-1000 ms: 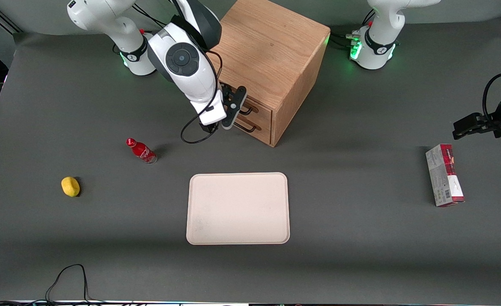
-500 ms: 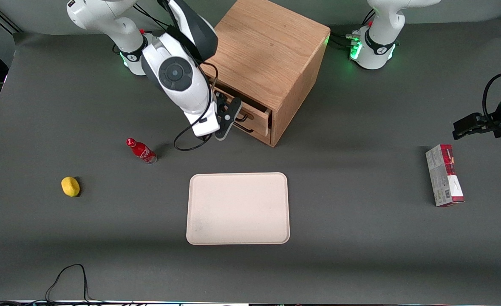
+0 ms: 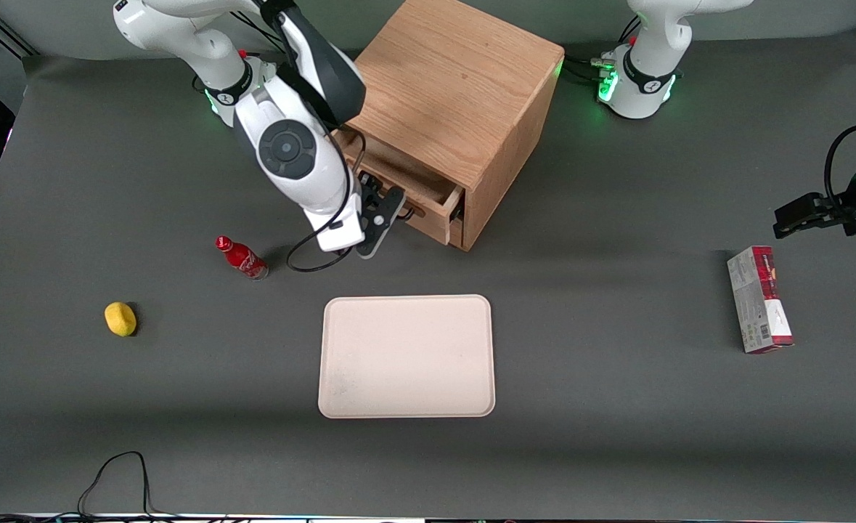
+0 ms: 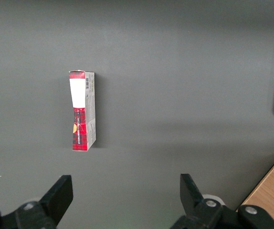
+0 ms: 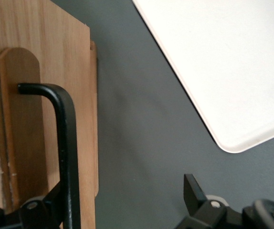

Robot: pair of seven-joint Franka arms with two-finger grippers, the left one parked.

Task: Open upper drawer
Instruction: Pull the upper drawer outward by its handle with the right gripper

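Observation:
The upper drawer (image 3: 401, 179) of the oak cabinet (image 3: 457, 87) stands pulled partly out, and its hollow inside shows from above. My gripper (image 3: 378, 218) is at the drawer's front face, well above the table. In the right wrist view the drawer front (image 5: 36, 119) carries the black bar handle (image 5: 65, 143). That bar runs just inside one finger of the gripper (image 5: 122, 191), while the other finger stands well apart over bare table. The fingers are open, not clamped on the bar. The lower drawer is mostly hidden under the upper one.
A cream tray (image 3: 406, 356) lies nearer the front camera than the cabinet; its corner shows as the tray (image 5: 223, 62) in the wrist view. A red bottle (image 3: 241, 258) and a yellow fruit (image 3: 120, 319) lie toward the working arm's end. A red-and-white box (image 3: 759, 299) lies toward the parked arm's end.
The upper drawer has slid out of the cabinet, from shut to partly open. My gripper moved with its handle, toward the front camera and the working arm's end.

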